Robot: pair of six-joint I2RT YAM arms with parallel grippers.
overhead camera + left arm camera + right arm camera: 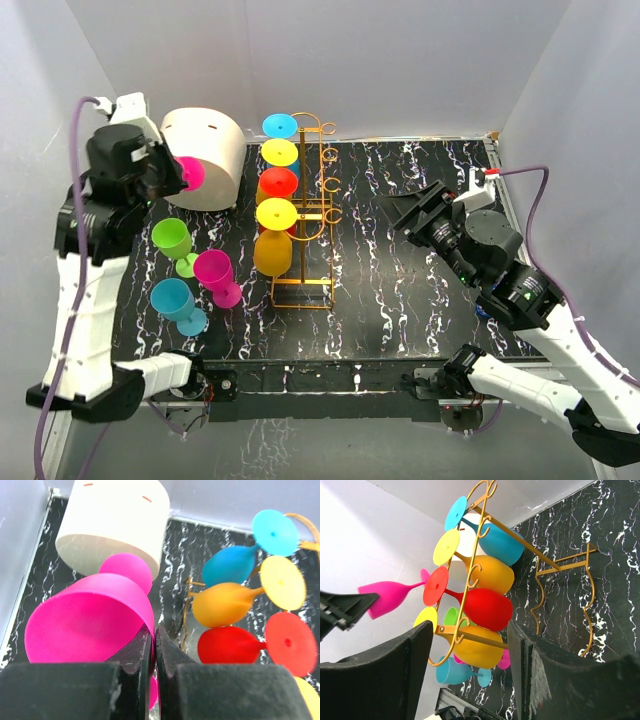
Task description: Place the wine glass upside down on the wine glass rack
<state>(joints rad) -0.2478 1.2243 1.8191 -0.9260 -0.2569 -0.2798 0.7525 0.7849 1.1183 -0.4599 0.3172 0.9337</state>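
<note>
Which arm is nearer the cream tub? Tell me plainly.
Left. The left arm holds a pink glass right beside the tub, on its left. The right arm is far off, on the other side of the gold rack.
</note>
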